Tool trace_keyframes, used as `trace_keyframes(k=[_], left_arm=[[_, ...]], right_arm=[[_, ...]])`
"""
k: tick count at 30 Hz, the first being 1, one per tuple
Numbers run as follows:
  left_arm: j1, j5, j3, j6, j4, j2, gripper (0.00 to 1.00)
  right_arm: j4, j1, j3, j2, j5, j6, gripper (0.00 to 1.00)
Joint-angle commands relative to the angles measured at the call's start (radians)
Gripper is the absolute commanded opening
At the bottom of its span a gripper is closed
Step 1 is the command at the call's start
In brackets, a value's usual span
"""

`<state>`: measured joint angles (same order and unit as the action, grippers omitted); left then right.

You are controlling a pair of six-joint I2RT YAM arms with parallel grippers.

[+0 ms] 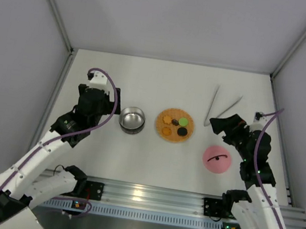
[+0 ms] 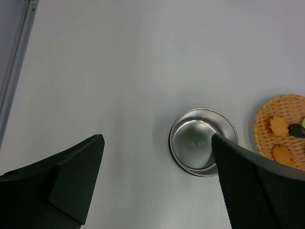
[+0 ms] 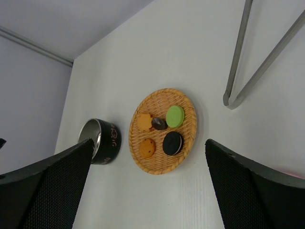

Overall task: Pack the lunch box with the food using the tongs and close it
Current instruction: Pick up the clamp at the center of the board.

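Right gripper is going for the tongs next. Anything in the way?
Nothing visible. The tongs lie on bare table just beyond the open right gripper; the pink lid sits on its near side, off that path.

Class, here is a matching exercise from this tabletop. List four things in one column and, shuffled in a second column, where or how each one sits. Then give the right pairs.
Things
1 steel bowl
2 woven disc
3 pink lid
4 tongs

Place or state
A lying flat, farthest back, right side
B empty, just left of the woven disc
C carries the food
D dome up, nearest the front edge, right side

Pairs: 1-B, 2-C, 3-D, 4-A
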<state>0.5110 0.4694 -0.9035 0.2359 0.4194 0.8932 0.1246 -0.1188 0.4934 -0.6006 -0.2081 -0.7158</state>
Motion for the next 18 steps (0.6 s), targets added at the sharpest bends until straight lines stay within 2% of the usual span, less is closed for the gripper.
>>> trace_keyframes(k=[1,11,18], left_arm=[[0.001,0.015,-0.038,-0.009,-0.011,0.004,0.99],[0.001,0.018,-0.038,-0.009,-0.013,0.006,0.99],[0.001,0.025,-0.040,-0.009,-0.008,0.010,0.99]], right_arm=[[0.026,0.016,0.053,0.030,0.026,0.016,0.99],[0.096,0.015,0.115,-0.004,0.045,0.059,0.99],[0.174,0.011,0.188,-0.102,0.067,0.122,1.00]])
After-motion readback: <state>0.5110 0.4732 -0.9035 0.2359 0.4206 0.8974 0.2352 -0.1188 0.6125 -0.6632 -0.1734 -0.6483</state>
